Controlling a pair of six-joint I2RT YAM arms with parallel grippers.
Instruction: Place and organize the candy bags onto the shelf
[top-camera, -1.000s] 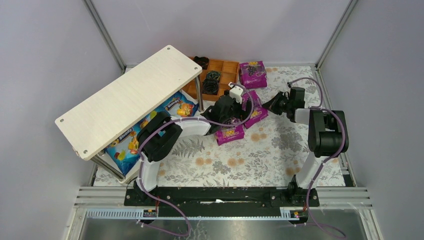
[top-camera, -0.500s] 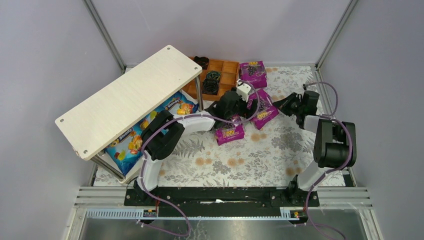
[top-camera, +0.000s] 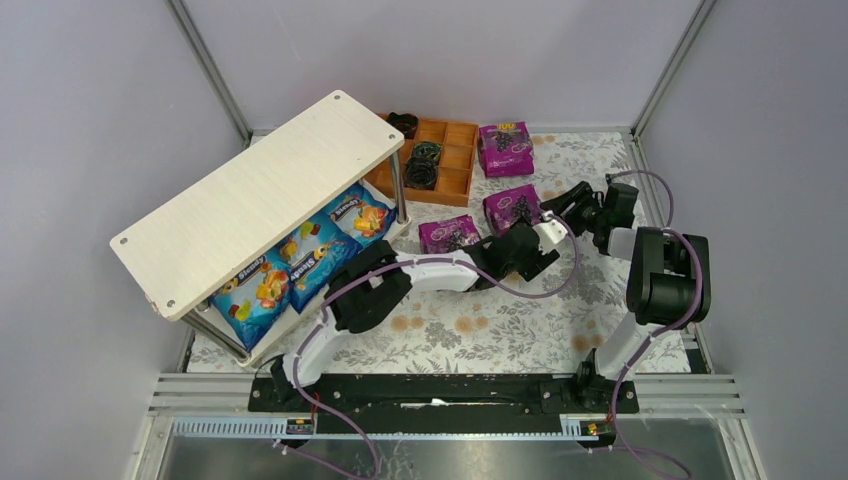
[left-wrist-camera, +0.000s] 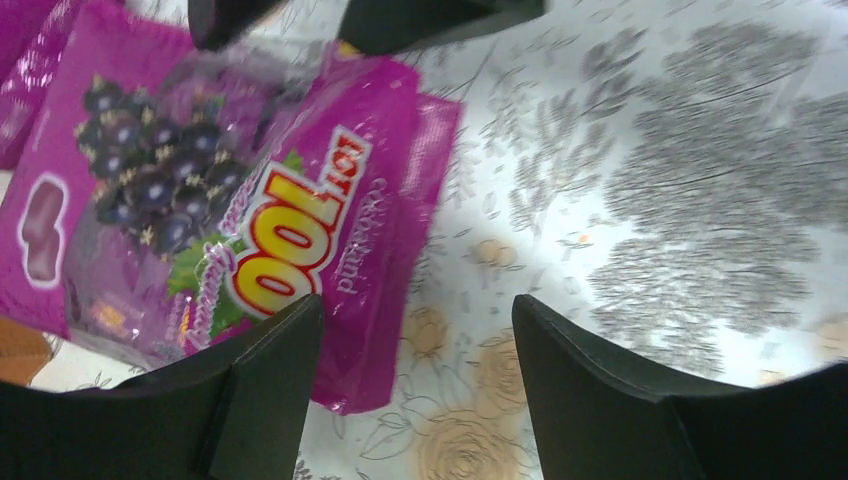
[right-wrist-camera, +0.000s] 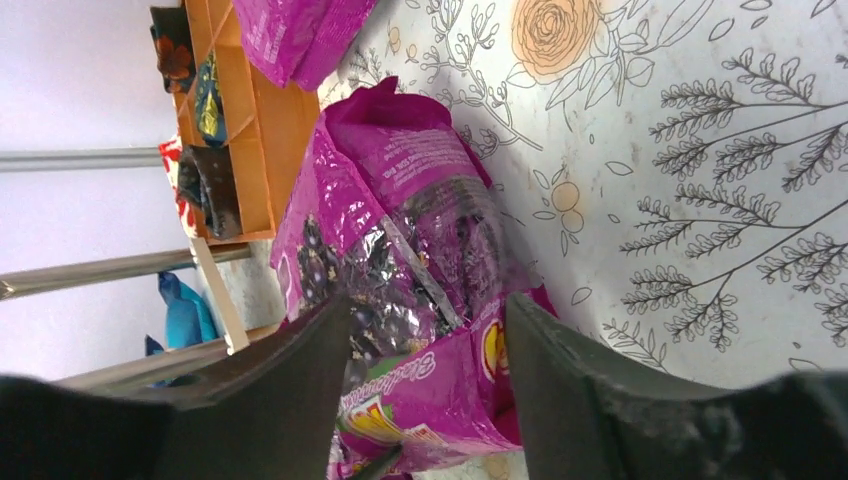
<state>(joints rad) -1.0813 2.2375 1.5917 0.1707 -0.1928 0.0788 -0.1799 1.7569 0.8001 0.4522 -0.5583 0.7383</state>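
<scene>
Three magenta candy bags lie on the flowered mat: one at the back, one mid-mat, one nearer the shelf. Blue candy bags lie on the shelf's lower board, under its pale top board. My right gripper is open just right of the mid-mat bag; in its wrist view the jaws frame crinkled magenta bags without pinching them. My left gripper is open low over the mat; between its jaws are a magenta bag's edge and bare cloth.
An orange-brown compartment tray holding black coiled rings stands behind the bags, beside the shelf's metal post. Cage posts and grey walls enclose the mat. The two grippers are close together near the mid-mat bag.
The right gripper has opened and let go of the magenta bag, which now lies flat. The left arm swung right across the mat.
</scene>
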